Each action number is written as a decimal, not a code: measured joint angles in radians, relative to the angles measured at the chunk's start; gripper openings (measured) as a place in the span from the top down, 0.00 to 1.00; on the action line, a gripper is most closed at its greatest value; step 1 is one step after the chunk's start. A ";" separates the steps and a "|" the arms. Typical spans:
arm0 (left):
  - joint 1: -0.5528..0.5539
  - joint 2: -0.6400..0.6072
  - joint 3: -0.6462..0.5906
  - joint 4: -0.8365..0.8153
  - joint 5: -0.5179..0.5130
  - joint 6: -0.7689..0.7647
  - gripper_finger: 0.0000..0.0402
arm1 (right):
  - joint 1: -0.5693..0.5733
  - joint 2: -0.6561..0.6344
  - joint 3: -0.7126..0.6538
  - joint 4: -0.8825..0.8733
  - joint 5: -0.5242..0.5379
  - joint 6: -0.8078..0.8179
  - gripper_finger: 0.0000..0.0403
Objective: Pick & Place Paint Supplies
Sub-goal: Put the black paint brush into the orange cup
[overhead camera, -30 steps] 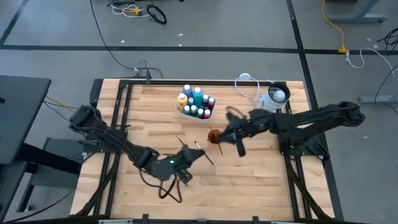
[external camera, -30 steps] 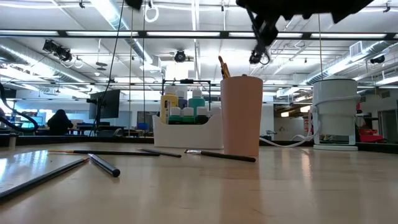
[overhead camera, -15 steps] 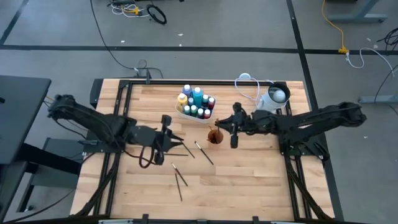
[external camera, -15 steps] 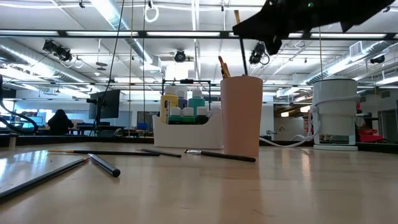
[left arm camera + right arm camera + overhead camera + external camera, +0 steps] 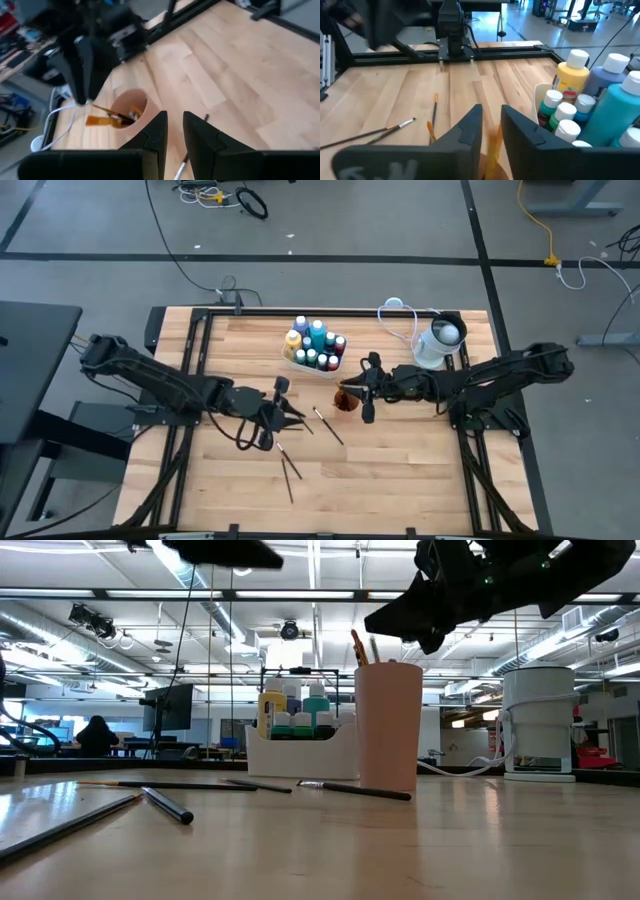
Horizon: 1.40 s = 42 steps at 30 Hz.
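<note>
Right gripper fingers parted, nothing held, cup partly hidden beneath, brushes upright inside, left gripper grip unclear.

I've got the left arm stretched in low from the left edge, its left gripper near the table's middle with the fingers narrowly parted, nothing between them. My right arm reaches in from the right, right gripper facing the left one, fingers slightly apart.
</note>
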 joint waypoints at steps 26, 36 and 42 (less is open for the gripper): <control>0.057 -0.014 -0.569 0.722 -0.037 -0.304 0.82 | 0.262 0.015 0.069 -0.060 -0.087 0.050 0.59; 0.057 -0.014 -0.597 0.751 -0.111 -0.347 0.82 | 0.331 0.227 0.106 -0.231 0.085 0.275 0.61; 0.057 -0.014 -0.597 0.748 -0.107 -0.347 0.82 | 0.359 0.325 0.106 -0.215 0.085 0.330 0.65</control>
